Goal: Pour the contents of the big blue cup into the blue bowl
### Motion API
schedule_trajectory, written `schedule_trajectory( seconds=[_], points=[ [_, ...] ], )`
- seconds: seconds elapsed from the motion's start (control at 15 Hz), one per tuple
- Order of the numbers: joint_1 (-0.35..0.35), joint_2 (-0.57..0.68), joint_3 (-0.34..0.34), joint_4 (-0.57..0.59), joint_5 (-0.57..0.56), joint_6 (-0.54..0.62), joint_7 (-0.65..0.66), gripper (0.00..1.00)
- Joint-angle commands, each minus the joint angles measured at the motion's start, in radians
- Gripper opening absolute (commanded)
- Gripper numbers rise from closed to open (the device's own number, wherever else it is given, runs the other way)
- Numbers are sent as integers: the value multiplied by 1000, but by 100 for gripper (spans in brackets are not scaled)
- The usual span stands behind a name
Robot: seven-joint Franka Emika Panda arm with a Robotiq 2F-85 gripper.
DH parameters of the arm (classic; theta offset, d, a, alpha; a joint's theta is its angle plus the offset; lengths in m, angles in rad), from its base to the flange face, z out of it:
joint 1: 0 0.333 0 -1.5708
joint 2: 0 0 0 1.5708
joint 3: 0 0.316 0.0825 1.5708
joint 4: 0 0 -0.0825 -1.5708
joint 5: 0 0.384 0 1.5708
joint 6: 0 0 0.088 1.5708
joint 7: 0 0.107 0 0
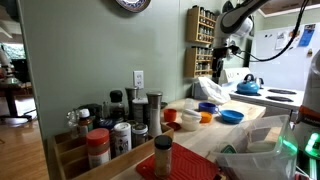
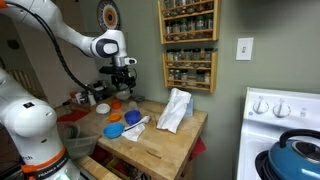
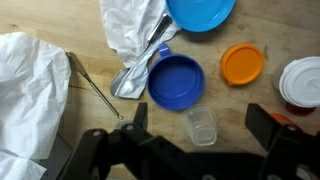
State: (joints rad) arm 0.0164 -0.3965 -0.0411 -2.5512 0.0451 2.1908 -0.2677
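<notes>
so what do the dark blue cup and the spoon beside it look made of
The dark blue round cup looks like plastic: even colour, dull sheen, smooth thick rim. The silvery spoon beside it looks like metal, going by its bright grey reflective surface; which metal cannot be told.

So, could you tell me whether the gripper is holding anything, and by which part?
Nothing is held: the gripper is open, its fingers clear of the big blue cup.

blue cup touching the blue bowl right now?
Apart. The wrist view looks down from above, and a strip of bare wooden table shows between the blue cup and the blue bowl.
</notes>
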Motion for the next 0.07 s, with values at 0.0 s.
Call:
schedule_trajectory(
  seconds=[0.0],
  points=[
    [7, 0, -7, 1, -4, -2, 3, 100]
  ],
)
